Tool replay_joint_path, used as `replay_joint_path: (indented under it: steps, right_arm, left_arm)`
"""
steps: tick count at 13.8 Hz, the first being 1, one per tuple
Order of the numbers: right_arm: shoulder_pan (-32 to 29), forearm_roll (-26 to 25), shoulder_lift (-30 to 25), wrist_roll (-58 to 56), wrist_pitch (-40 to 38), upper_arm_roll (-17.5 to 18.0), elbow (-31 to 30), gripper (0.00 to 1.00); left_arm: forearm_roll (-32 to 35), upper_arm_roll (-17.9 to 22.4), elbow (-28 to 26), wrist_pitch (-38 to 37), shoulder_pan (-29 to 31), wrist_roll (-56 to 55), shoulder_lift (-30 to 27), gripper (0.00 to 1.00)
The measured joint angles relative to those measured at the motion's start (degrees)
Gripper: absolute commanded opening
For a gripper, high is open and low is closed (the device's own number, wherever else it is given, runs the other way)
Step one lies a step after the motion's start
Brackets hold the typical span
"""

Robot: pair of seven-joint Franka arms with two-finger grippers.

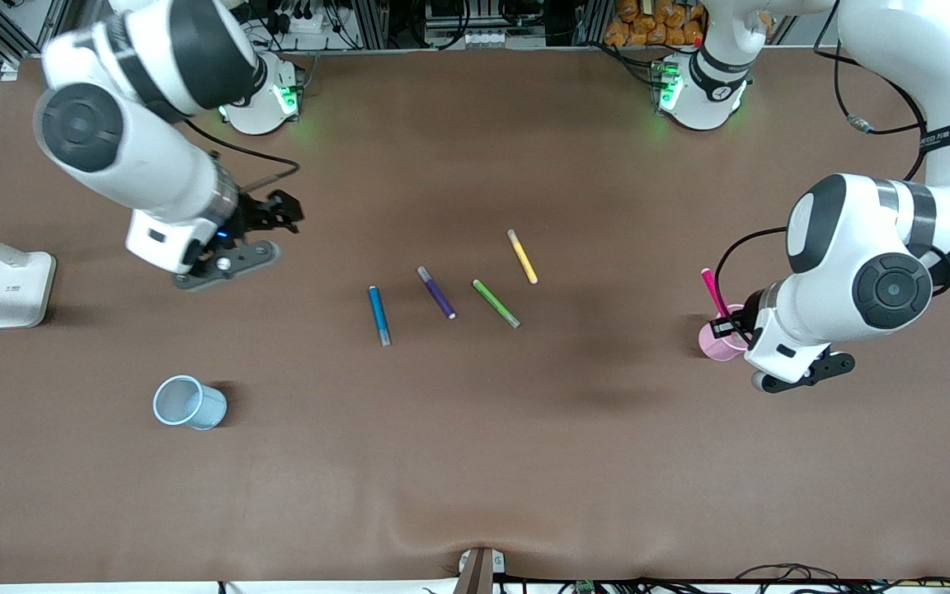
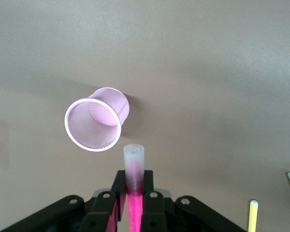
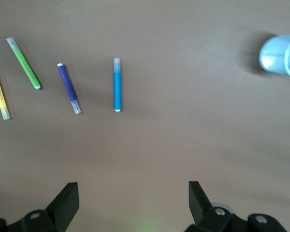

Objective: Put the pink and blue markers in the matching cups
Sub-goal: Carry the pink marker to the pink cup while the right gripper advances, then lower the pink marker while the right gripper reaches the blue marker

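Note:
My left gripper (image 1: pixel 726 326) (image 2: pixel 134 179) is shut on the pink marker (image 1: pixel 713 293) (image 2: pixel 134 162) and holds it steeply, pale cap down. It hangs over the pink cup (image 1: pixel 718 346) (image 2: pixel 113 99), which stands at the left arm's end of the table. In the left wrist view the cap's tip shows just beside the cup's rim, not inside the opening. The blue marker (image 1: pixel 379 315) (image 3: pixel 117 84) lies flat mid-table. The blue cup (image 1: pixel 211 406) (image 3: pixel 280 55) stands nearer the front camera, toward the right arm's end. My right gripper (image 1: pixel 281 213) (image 3: pixel 134 193) hangs open with nothing in it over bare table at its own end.
A purple marker (image 1: pixel 436 292), a green marker (image 1: pixel 496 303) and a yellow marker (image 1: pixel 522 256) lie in a row beside the blue one, toward the left arm's end. A white lamp base (image 1: pixel 17 289) stands at the table's edge at the right arm's end.

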Motion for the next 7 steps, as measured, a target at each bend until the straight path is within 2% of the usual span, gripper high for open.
replay_joint_path:
  steps: [4,7]
  right_arm:
    - [2.0,0.0,3.6,0.0,4.0,0.0,0.0,1.0]
    - [2.8,0.9,6.0,0.0,6.5,0.0,0.0,1.0]
  left_arm:
    - [0.0,2.6,0.0,-0.4,0.0,-1.8,-0.6,0.0]
    - [0.5,4.1,0.0,-0.4,0.1,-10.2,-0.8,0.0]
